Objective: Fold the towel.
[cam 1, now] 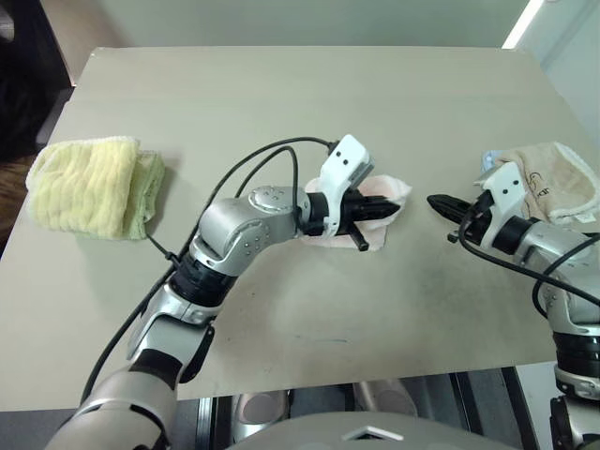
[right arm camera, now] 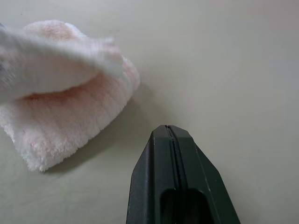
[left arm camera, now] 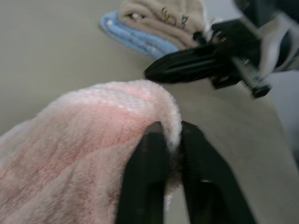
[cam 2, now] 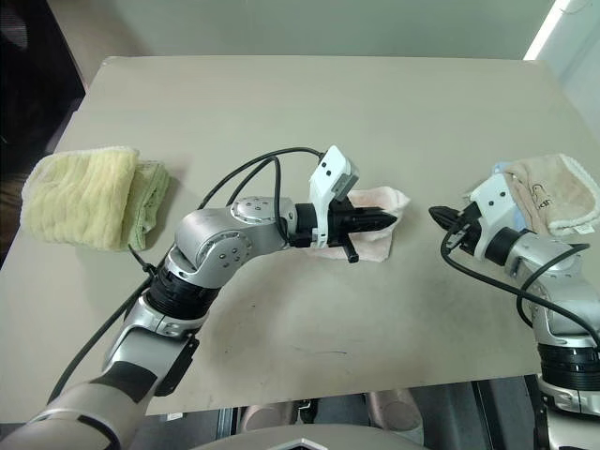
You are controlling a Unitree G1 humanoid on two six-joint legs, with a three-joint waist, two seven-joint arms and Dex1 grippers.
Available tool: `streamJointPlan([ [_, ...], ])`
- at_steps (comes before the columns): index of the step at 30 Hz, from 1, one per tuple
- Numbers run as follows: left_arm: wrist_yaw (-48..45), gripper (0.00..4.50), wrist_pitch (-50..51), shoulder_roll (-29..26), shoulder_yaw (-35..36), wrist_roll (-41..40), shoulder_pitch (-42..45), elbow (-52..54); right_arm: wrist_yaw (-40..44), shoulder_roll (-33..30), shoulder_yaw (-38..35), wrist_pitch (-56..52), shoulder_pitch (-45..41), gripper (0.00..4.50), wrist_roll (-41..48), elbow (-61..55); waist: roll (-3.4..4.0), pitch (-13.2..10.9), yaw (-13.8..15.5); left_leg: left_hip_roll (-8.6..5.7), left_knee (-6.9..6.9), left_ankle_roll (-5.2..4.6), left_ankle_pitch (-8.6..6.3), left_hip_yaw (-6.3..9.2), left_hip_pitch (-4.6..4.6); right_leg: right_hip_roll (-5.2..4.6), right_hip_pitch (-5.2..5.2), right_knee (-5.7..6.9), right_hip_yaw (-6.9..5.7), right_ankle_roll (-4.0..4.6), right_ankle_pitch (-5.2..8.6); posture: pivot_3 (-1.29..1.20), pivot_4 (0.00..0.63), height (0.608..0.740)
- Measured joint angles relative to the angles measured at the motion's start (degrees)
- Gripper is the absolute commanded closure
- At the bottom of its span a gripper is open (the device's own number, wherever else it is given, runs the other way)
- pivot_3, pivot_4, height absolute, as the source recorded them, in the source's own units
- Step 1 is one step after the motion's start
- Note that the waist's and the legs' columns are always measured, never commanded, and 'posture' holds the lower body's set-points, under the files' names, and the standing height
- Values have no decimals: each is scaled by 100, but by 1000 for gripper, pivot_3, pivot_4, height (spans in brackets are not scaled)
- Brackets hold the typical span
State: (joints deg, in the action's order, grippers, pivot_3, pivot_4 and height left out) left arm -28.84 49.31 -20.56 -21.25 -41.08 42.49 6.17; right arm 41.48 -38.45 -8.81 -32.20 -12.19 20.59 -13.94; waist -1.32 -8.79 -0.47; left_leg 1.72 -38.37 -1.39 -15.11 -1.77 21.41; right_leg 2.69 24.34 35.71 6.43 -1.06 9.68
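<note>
Left gripper (cam 1: 386,212) fingers pinched narrowly; right gripper (cam 1: 438,202) fingers pressed together.

Surface (cam 1: 309,94): large, rectangular, matte beige-grey top, faint dark scuffs near front edge. Wall (cam 1: 309,21) behind far edge: plain, pale grey-green. Light strip (cam 1: 523,22): bright, slanted, upper right corner. Dark zone (cam 1: 28,66) beyond left edge, contents unclear. Floor below front edge: grey, partly visible.
</note>
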Motion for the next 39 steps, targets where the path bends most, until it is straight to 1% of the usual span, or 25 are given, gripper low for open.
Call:
streamJointPlan([
  [4, -84, 1689, 98, 281, 254, 17, -138, -42, -30, 0, -2, -51, 18, 4500, 10, -17, 0, 0, 16, 0, -19, -17, -10, 0, 4, -1, -6, -1, 0, -6, -4, 0, 150, 739],
  [5, -92, 1420, 115, 340, 332, 3, -144, -39, -31, 0, -1, -58, 12, 4500, 12, -17, 0, 0, 18, 0, -23, -30, -17, 0, 4, -1, -9, 0, 0, -7, -5, 0, 150, 739],
  [6, -95, 1051, 127, 384, 443, -18, -158, -38, -31, 0, -1, -62, 0, 4500, 13, -17, 0, 0, 19, 0, -26, -47, -27, 0, 4, -1, -9, 0, 0, -9, -6, 0, 150, 739],
  [8, -86, 313, 189, 495, 810, -184, -257, -24, -30, -8, 4, -63, -60, 4500, 12, -3, 0, 0, 19, 0, -30, -47, -26, 0, 4, -1, -9, 0, 0, -15, -10, 0, 150, 739],
  [9, -78, 23, 196, 525, 957, -241, -288, -17, -30, -17, 4, -63, -97, 4500, 11, 8, 0, 0, 19, 0, -33, -47, -25, 0, 4, -1, -9, 0, 0, -16, -11, 0, 150, 739],
  [13, 15, 23, 168, 603, 1537, -359, -326, 84, -29, -27, 8, -62, -337, 4500, 10, 42, 1, 0, 15, 1, -43, -51, -20, 0, 0, -1, -15, 2, -1, -24, -18, 0, 150, 739],
  [16, 80, 636, -283, 288, 1662, 173, -404, -2, -27, 56, 22, -129, -527, 4500, 120, 39, 2, 1, 1, 2, -49, -53, -18, 0, -3, 1, -15, 4, -1, -21, -25, 0, 150, 739],
  [18, 35, 1360, -728, 42, 1679, 639, -611, -197, -27, 219, 111, -247, -642, 4500, 236, -44, 4, 2, -15, 1, -51, -53, -18, 0, -5, 2, -13, 5, -2, -15, -29, 0, 150, 739],
  [20, -37, 2091, -1034, -14, 1661, 920, -832, -311, -26, 316, 279, -330, -673, 4500, 298, -144, 4, 2, -9, 2, -53, -54, -17, 1, -1, 2, -10, 6, -3, -17, -27, 0, 150, 739],
  [21, -121, 2377, -1156, -39, 1634, 1014, -915, -332, -27, 404, 374, -361, -721, 4500, 305, -175, 4, 2, -6, 2, -57, -54, -18, 1, 4, 2, -8, 6, -3, -17, -27, 0, 150, 739],
  [22, -217, 2792, -1297, -78, 1604, 1125, -995, -338, -44, 539, 499, -395, -822, 4500, 307, -187, 4, 2, 0, 2, -60, -56, -17, 1, 9, 2, -6, 6, -2, -17, -27, 0, 150, 739],
  [25, -468, 3856, -1544, -57, 1541, 1253, -1213, -320, -113, 928, 884, -437, -1052, 4500, 302, -208, 4, 2, 10, 2, -70, -63, -22, 1, 15, 0, -5, 6, -2, -8, -32, 0, 150, 739],
  [26, -531, 4238, -1561, -31, 1524, 1271, -1277, -314, -121, 1006, 1001, -443, -1074, 4500, 291, -205, 4, 2, 20, 2, -70, -66, -23, 1, 17, -1, -4, 6, -3, 15, -46, 0, 150, 739],
  [27, -600, 4488, -1573, -11, 1496, 1293, -1326, -312, -129, 1084, 1097, -437, -1077, 4500, 272, -181, 4, 2, 31, 2, -72, -69, -25, 1, 23, -2, -1, 6, -3, 23, -50, 0, 150, 739],
  [30, -721, 4488, -1586, -10, 1257, 1481, -1414, -308, -199, 1230, 1366, -333, -1036, 4500, 77, 133, 3, 3, 49, 1, -74, -79, -32, 1, 25, -6, -1, 1, -2, 24, -51, 0, 150, 739],
  [33, -730, 4488, -1583, 41, 855, 1834, -1479, -324, -315, 1384, 1596, -162, -800, 4500, -189, 646, 4, 3, 59, 1, -74, -81, -37, 0, 29, -9, 3, -1, -4, 18, -49, 0, 150, 739],
  [37, -625, 4488, -1572, 61, 457, 2328, -1507, -601, -418, 1470, 1653, 37, -704, 4500, -397, 952, 7, 6, 52, 2, -72, -79, -40, 0, 29, -9, 8, 2, -5, 21, -50, 0, 150, 739],
  [39, -600, 4488, -1650, 71, 394, 2513, -1505, -645, -443, 1473, 1653, 73, -704, 4500, -431, 993, 8, 9, 50, 2, -71, -78, -39, 0, 24, -9, 3, 2, -5, 28, -52, 0, 150, 739],
])
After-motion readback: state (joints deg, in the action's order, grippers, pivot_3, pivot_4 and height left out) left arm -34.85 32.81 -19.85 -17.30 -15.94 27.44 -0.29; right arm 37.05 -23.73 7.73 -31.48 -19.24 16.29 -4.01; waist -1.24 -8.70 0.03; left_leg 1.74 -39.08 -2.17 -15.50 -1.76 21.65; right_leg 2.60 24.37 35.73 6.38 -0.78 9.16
